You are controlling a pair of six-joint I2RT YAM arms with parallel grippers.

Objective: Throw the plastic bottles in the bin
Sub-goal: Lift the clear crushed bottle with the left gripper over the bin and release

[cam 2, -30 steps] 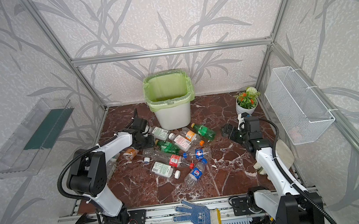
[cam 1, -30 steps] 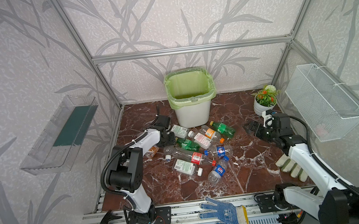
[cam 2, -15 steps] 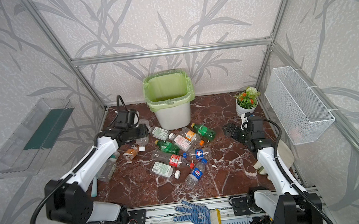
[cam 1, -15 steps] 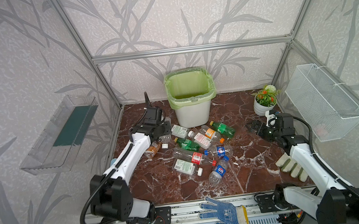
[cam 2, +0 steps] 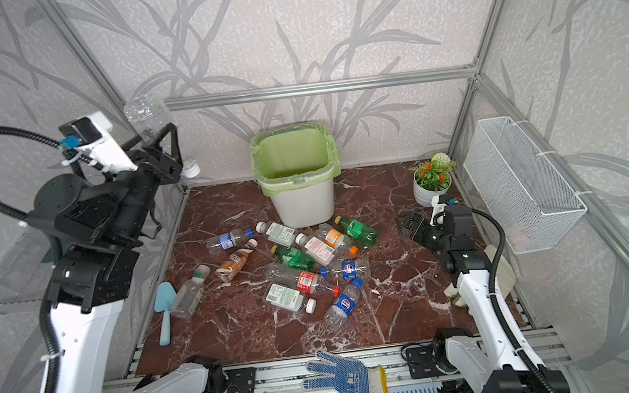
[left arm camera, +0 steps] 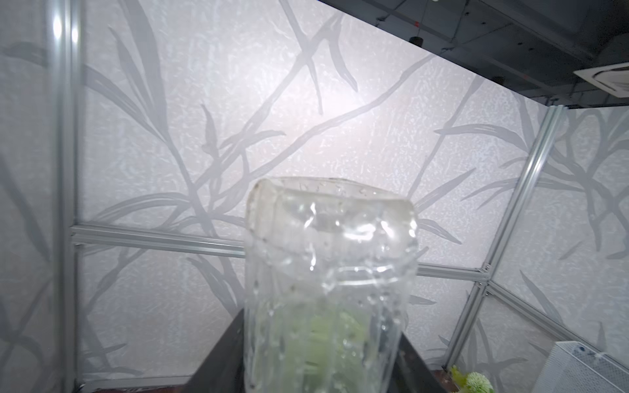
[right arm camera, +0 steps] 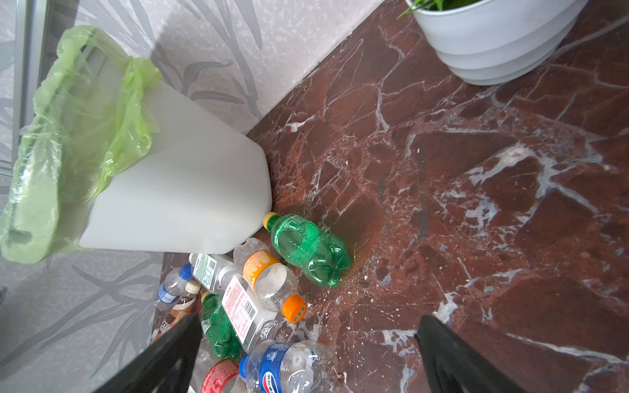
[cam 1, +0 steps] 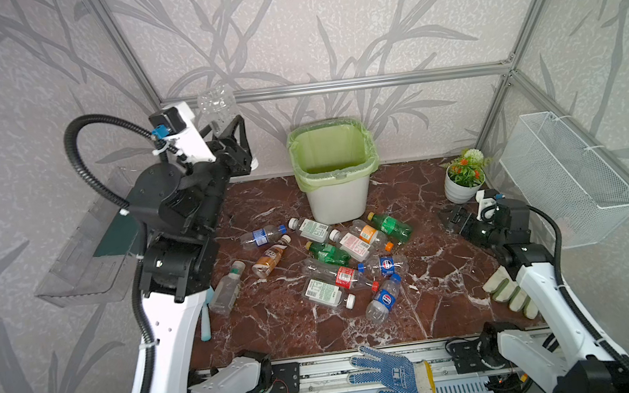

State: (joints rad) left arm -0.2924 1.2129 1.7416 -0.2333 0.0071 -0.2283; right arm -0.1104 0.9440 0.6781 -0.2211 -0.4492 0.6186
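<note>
Red marble worktop [cam 1: 435, 280]: plastic bottles [cam 1: 327, 252] lie scattered beside the wide-open right end effector [cam 1: 453, 222]. High up, the left end effector [cam 1: 231, 134] clamps a clear bottle [cam 1: 217, 105]; the bin [cam 1: 340, 202] stands lower, between both.

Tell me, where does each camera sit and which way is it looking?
Top views: twin lenses high at the front, looking down on the floor, bin, left arm and right arm.
Left wrist: rides the raised left arm, facing the back wall; the left pincer shows, gripping a clear bottle.
Right wrist: low near the flower pot, aimed at the bin and scattered bottles; the open right pincer's tips show.
Shared: right wrist and both top views all show the green bottle beside the bin.
</note>
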